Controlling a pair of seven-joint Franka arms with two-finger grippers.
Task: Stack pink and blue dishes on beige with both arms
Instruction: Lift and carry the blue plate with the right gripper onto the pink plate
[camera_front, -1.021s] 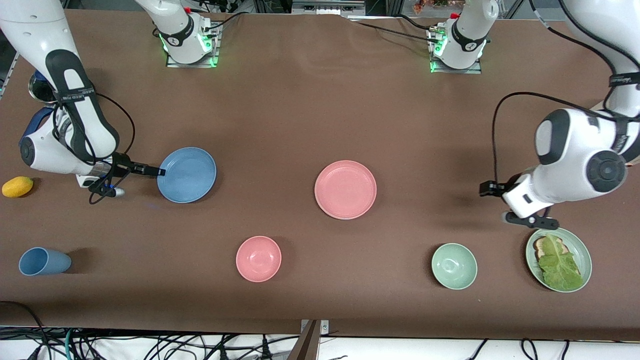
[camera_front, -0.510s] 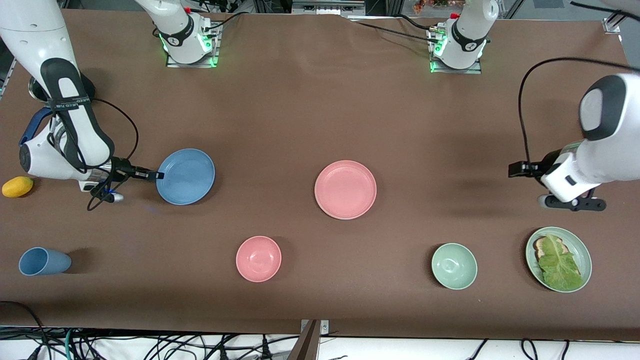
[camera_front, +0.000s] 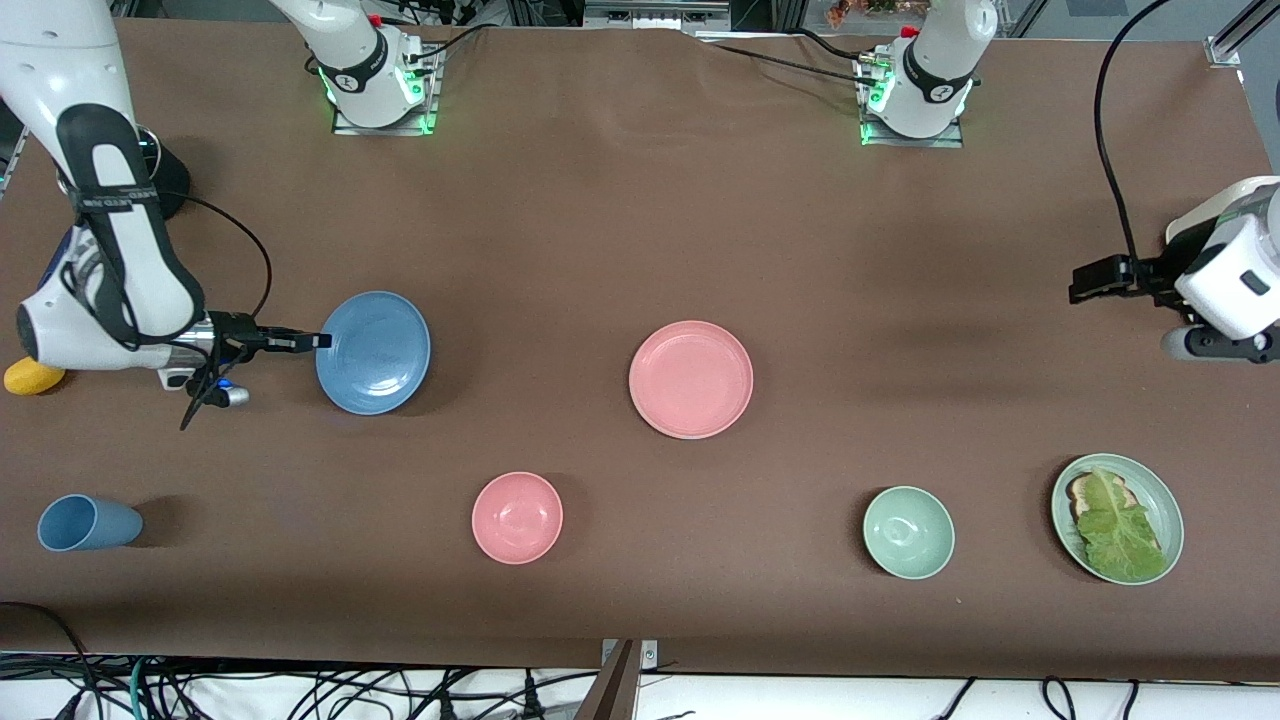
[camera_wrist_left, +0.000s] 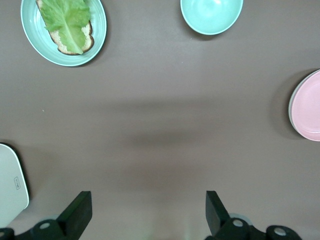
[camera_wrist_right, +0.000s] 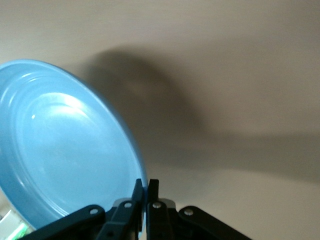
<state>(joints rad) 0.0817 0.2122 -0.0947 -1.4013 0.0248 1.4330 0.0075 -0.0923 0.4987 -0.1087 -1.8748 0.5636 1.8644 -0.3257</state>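
Tilting off the table, the blue plate (camera_front: 373, 352) is pinched by its rim in the right gripper (camera_front: 318, 341), whose fingers are clamped tight on the edge, toward the right arm's end of the table. The pink plate (camera_front: 691, 379) lies flat mid-table, well apart from both grippers. The left gripper (camera_front: 1078, 283) hovers with fingers spread wide over bare table at the left arm's end, holding nothing.
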